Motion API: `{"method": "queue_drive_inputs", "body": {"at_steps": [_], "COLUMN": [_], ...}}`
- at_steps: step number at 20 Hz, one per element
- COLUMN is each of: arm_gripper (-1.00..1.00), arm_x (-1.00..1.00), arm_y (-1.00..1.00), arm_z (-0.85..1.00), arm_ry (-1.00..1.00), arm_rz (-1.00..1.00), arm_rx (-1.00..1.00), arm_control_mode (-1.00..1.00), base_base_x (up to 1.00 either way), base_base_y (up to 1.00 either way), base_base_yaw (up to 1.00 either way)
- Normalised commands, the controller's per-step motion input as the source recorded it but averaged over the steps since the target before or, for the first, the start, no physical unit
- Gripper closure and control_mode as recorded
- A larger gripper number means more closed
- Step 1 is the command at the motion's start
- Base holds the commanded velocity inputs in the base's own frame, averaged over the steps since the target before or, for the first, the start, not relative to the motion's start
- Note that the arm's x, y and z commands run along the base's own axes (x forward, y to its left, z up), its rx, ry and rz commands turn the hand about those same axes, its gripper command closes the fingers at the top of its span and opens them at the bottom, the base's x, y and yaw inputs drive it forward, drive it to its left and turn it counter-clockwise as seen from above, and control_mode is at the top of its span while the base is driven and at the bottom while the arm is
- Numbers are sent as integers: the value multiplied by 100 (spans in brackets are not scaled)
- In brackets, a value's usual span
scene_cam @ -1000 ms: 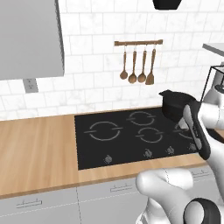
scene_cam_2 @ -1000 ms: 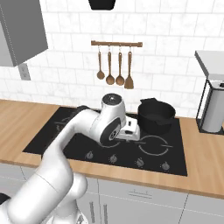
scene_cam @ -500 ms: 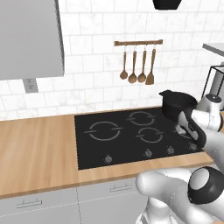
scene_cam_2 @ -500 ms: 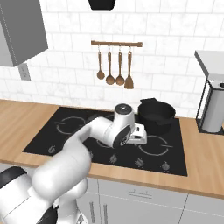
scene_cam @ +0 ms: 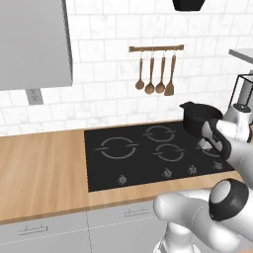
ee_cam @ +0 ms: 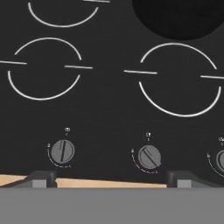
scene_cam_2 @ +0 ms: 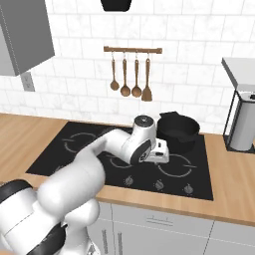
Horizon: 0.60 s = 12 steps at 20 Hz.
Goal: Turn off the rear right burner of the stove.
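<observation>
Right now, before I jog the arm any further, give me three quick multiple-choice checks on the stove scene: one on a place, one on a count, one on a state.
1. Where does the black pot stand?
A. On the stove's rear right burner
B. On the wooden counter left of the stove
C. On the front left burner

2. How many utensils hang from the wall rail?
A. Two
B. Four
C. Six

3. How do the fingertips stand in the hand view?
A. Closed on a knob
B. Closed on the pot
C. Spread apart, touching nothing

Key: 1 A, the pot sits at the back right of the cooktop. 2 B, four hang in a row. 3 C, the tips sit wide apart below the knobs.
</observation>
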Motion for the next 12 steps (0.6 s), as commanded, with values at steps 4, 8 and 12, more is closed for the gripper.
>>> {"method": "queue_drive_inputs", "body": {"at_steps": [4,8,12], "arm_gripper": [-100,-100,-100], "arm_x": [7,10,27], "arm_y": [-39,-60,-20], "arm_z": [-38,-74,-51], "arm_ry": [2,7,8], "arm_rz": [0,5,9], "arm_rx": [0,0,-3], "arm_control_mode": [-100,-100,-100], "base_base_x": [0,0,0], "base_base_y": [0,0,0], "base_base_yaw": [0,0,0]}}
